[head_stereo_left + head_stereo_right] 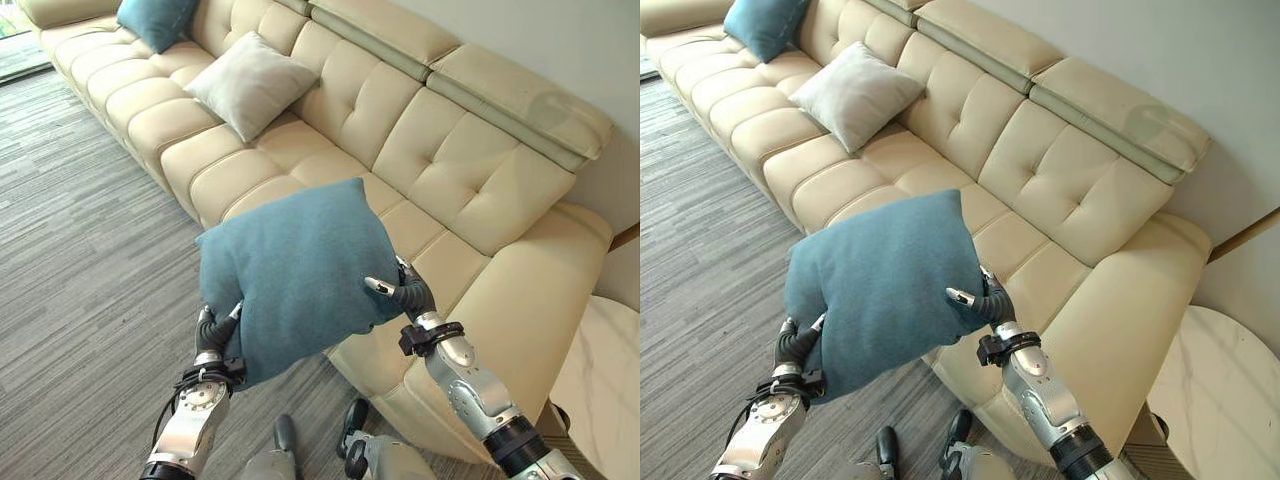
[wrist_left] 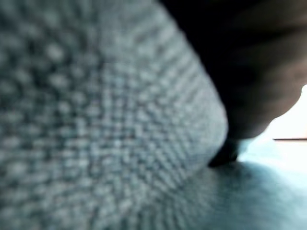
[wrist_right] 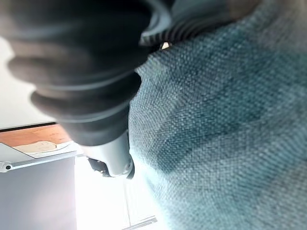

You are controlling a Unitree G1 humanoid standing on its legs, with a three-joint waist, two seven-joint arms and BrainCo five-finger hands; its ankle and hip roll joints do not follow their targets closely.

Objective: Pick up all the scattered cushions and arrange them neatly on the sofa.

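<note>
A blue cushion point(image 1: 295, 270) hangs in the air in front of the cream sofa point(image 1: 440, 160), held between both hands. My left hand point(image 1: 212, 335) grips its lower left corner, thumb on the front and fingers behind. My right hand point(image 1: 410, 295) clamps its right edge, thumb pressed onto the front face. The cushion's weave point(image 2: 96, 120) lies close against the left wrist camera, and the same fabric point(image 3: 225, 120) shows beside the right hand's dark cover point(image 3: 81, 72). A white cushion point(image 1: 250, 82) leans on the sofa back, and another blue cushion point(image 1: 155, 18) sits farther along.
Grey striped carpet point(image 1: 80, 260) covers the floor to the left of the sofa. A pale marble-topped table point(image 1: 1215, 385) stands by the sofa's near armrest point(image 1: 520, 300) on the right. A plain wall rises behind the sofa.
</note>
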